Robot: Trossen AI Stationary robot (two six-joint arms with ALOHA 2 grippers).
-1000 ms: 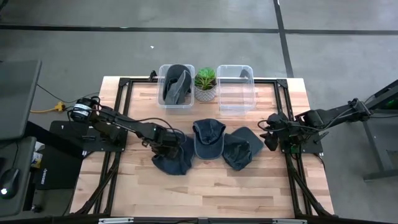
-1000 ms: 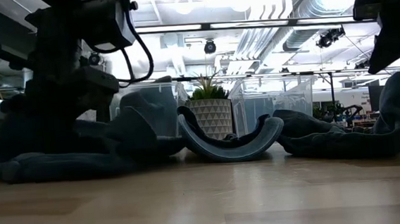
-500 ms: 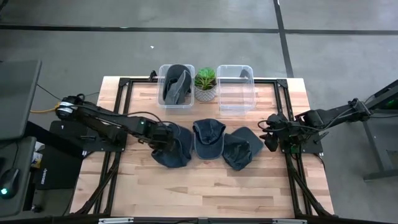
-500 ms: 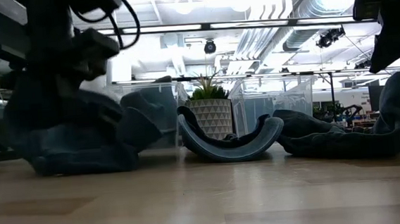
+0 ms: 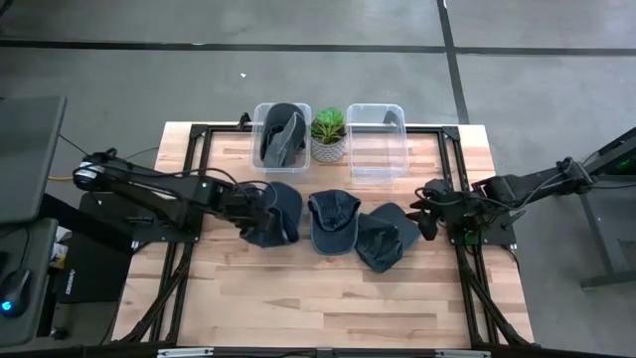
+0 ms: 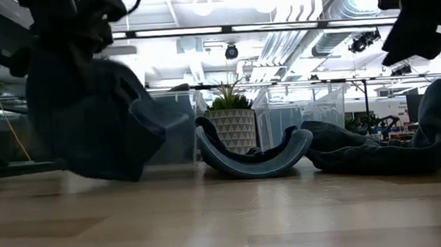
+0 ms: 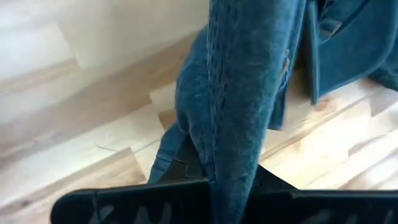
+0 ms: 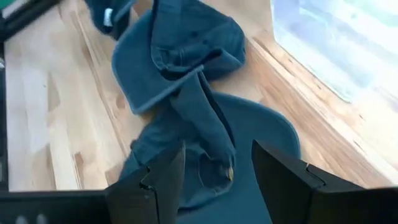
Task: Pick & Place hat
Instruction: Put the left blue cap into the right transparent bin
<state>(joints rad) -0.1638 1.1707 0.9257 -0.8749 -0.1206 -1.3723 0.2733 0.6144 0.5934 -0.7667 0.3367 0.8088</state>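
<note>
Three dark blue hats are out on the wooden table. My left gripper (image 5: 255, 211) is shut on the left hat (image 5: 274, 213), which hangs from it (image 6: 96, 120). The middle hat (image 5: 333, 221) lies upside down on its crown. The right hat (image 5: 388, 237) lies crumpled beside it. My right gripper (image 5: 427, 215) hovers open just right of that hat, its fingers (image 8: 163, 180) above it and touching nothing. Another hat (image 5: 281, 134) sits in the left clear bin (image 5: 260, 159). My left gripper pinches a fold of the hat's cloth (image 7: 219, 177) between its two fingers, coming from above and slanting down. How many layers it holds I cannot tell. The hat hangs slack below the fingers and looks lifted off the table (image 6: 127, 177).
At the table's far edge, a potted plant (image 5: 328, 134) stands between the left bin and an empty clear bin (image 5: 376, 159). A black frame (image 5: 189, 169) borders the work area. Bare wood lies along the near side (image 5: 328, 298).
My left gripper has risen and moved slightly toward the table's far side, staying shut on the hat. The hat, which lay flat on the table, has been pulled up and now hangs below the gripper. My right gripper has tipped slightly.
</note>
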